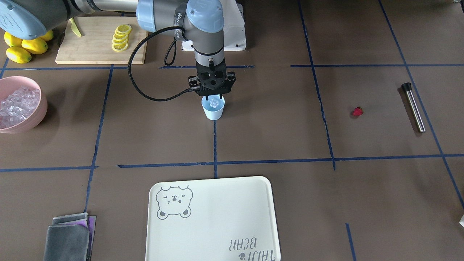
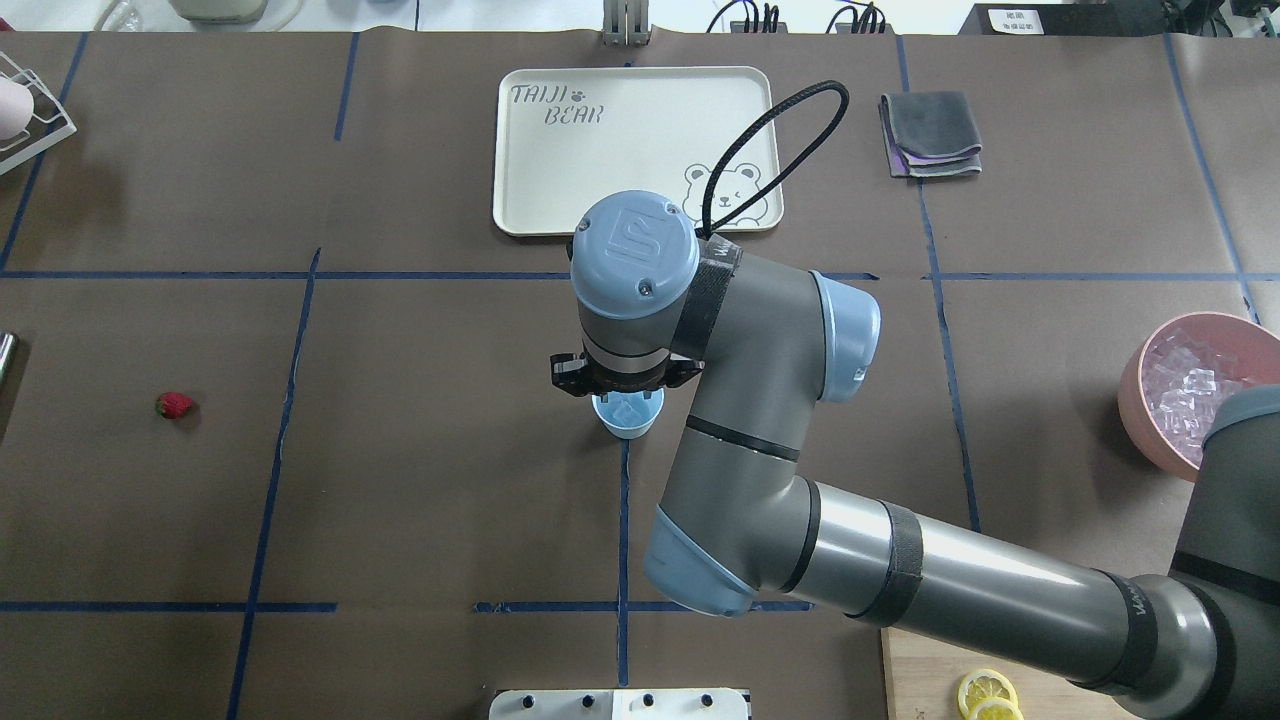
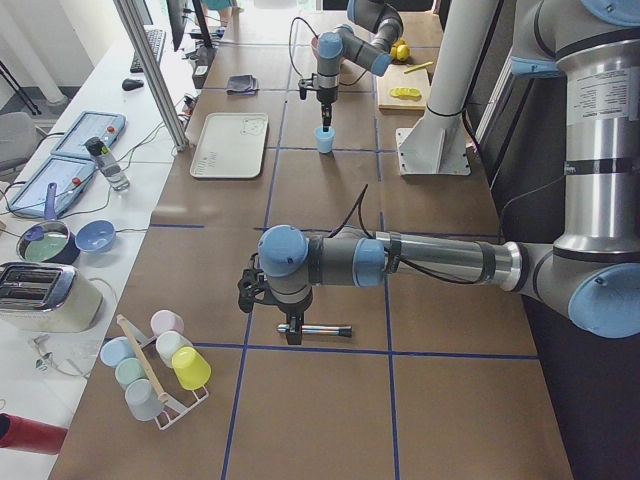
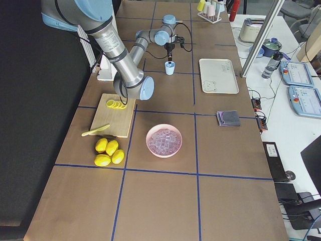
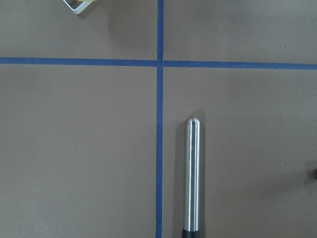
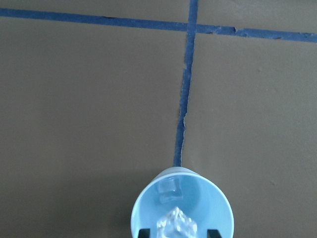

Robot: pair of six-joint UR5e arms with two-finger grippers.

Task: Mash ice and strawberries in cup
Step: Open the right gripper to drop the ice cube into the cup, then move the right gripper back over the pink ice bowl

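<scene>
Jaws of the right gripper are seen spread, directly over the mouth of the cup. One ice cube is seen between them, with a narrow gap on each side. A second cube lies lower, inside the cup. The cup stands upright on the brown table. The strawberry lies on the table well apart from the cup, on the robot's left. Farther left a steel muddler lies flat, and the left gripper is held above it. Whether that gripper is spread or pressed together cannot be told. A pink bowl of ice is noted far to the robot's right.
</scene>
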